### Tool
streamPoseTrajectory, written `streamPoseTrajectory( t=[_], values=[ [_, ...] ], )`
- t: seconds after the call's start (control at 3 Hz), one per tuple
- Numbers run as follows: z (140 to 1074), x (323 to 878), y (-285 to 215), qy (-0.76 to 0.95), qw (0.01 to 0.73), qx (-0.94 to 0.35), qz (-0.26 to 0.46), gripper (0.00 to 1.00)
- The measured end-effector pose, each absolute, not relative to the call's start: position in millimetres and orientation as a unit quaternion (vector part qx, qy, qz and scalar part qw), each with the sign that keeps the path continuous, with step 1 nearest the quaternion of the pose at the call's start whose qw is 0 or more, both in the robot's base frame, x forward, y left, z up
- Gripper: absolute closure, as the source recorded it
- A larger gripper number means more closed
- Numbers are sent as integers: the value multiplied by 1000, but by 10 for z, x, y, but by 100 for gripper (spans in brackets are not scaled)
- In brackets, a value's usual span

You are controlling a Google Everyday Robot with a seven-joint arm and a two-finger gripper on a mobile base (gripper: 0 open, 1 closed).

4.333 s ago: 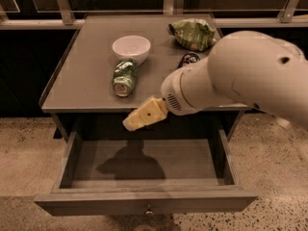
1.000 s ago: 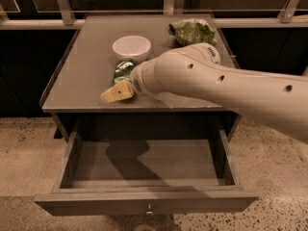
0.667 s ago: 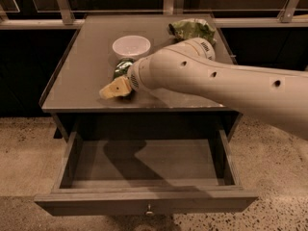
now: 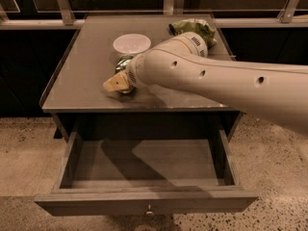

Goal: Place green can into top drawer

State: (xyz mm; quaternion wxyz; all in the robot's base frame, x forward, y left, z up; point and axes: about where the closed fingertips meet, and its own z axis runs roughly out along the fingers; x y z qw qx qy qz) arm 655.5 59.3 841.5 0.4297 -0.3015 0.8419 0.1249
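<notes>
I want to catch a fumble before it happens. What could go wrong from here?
The gripper sits at the near end of the green can, which the arm mostly hides; a poor grasp may send it rolling across the table. The white bowl stands right behind the can, so a shove could knock it. The top drawer is open below; a can released early might hit its front panel.

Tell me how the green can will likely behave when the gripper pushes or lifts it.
The can, mostly hidden behind the gripper on the tabletop, seems to lie on its side, so a push may roll it. Its shiny skin looks smooth, probably slippery. It is small, likely light, and thin walls might dent.
</notes>
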Motion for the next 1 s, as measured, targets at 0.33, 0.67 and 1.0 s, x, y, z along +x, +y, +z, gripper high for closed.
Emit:
streamPoseTrajectory(
  t=[0.33, 0.67, 1.0],
  values=[
    [8418, 6560, 589, 842, 430, -300, 124, 42],
    [8418, 6560, 589, 842, 430, -300, 124, 65],
    [8418, 6560, 589, 842, 430, -300, 124, 88]
  ],
)
